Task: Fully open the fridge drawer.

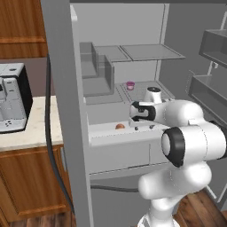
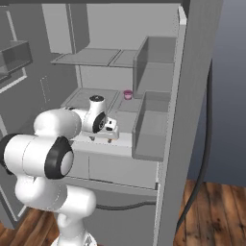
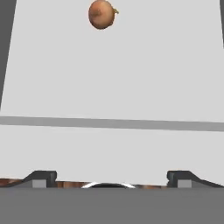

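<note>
Claw (image 3: 109,177) sits nearest, pointing down over the front lip of the fridge drawer (image 1: 116,135); in the hand view its two dark fingertips (image 3: 41,177) stand wide apart, so spread and gripping nothing. Whether the tips touch the lip I cannot tell. The drawer is low in the fridge, under the shelves, and looks partly pulled out, with its pale floor exposed. Just beyond the claw a small brown onion (image 3: 102,14) lies loose on the drawer floor, toward the far side. Further back, a small pink cup (image 1: 130,85) stands on the shelf (image 1: 166,91) above. Left of the fridge is a tabletop (image 1: 26,133) with a coffee machine (image 1: 11,97). Risk: the open tips could slip off the lip mid-pull and leave the drawer half open; a jerky pull would roll the onion.
</note>
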